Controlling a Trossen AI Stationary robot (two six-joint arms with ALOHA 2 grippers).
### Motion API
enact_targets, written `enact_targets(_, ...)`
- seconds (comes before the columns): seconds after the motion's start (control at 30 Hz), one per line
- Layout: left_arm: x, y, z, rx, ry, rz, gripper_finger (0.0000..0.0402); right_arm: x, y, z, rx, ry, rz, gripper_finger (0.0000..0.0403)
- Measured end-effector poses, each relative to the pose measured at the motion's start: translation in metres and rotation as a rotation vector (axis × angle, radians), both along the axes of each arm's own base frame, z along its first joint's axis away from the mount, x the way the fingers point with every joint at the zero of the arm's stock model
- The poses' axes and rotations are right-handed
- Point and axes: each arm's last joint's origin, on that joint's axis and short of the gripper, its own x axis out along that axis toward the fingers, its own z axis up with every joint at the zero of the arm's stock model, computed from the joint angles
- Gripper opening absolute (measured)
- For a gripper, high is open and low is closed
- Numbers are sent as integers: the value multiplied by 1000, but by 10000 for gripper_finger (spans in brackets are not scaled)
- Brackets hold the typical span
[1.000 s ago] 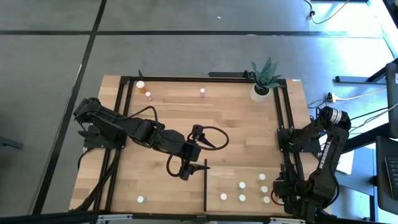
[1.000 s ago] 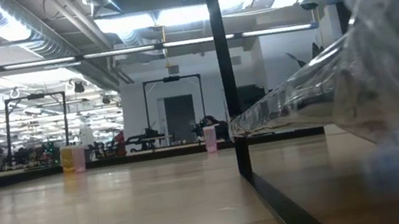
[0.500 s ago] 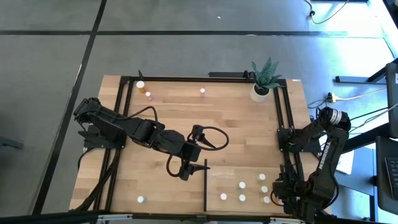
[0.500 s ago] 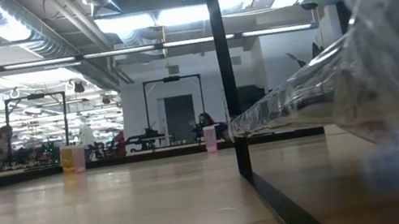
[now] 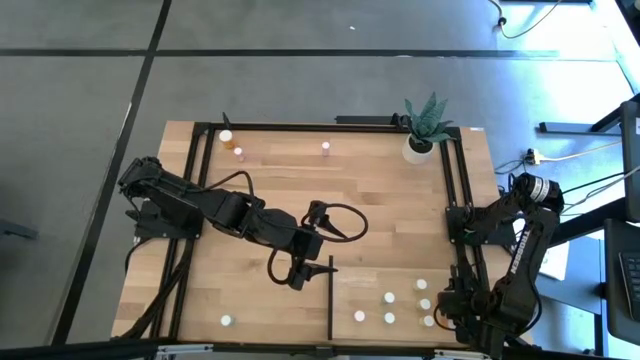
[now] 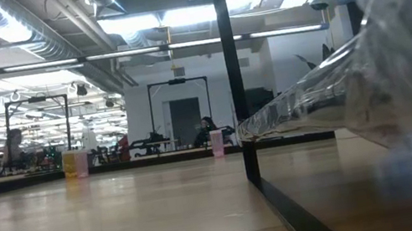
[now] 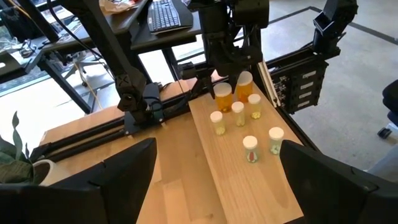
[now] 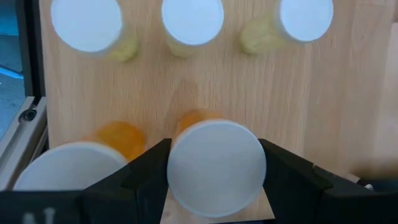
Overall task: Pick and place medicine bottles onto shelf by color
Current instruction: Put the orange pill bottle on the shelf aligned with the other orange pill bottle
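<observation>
Over the last second, nothing on the table moves. Both arms stay as they are and no bottle changes place. Only a person (image 6: 14, 146) far back in the room walks along.

- Upper left of the table: two loose medicine bottles (image 5: 226, 136) stand by the frame corner, and a pink bottle (image 5: 326, 148) farther along the top edge. One more sits alone at the lower left (image 5: 227, 320). All are still unsorted.
- Centre: the left gripper (image 5: 298, 281) hovers just beside the dark upright edge of the shelf (image 5: 370, 282). Its fingers (image 7: 118, 180) are spread wide with nothing between them.
- Lower right: the shelf carries a cluster of white-capped bottles in loose rows.
- Lower right: the right gripper (image 8: 214, 155) is down over the shelf's far right end. Its fingers are closed against the cap of an orange bottle (image 8: 216, 167), which stands beside another large orange one (image 8: 71, 167).
- Upper right: the plant pot (image 5: 418, 148) is untouched.

My reading is that this is a pause during a placement. The orange bottle seems to have reached its colour group, but the claw has not let go. The loose bottles on the left still wait.
</observation>
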Motion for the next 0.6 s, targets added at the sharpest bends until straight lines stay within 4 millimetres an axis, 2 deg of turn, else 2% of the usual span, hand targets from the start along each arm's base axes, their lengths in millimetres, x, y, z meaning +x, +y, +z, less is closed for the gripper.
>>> enact_targets(0.27, 0, 0, 0, 0, 0, 0, 335, 0, 0, 0, 2, 1, -14, 229)
enact_targets(0.6, 0, 0, 0, 0, 0, 0, 335, 0, 0, -2, -4, 10, -10, 277)
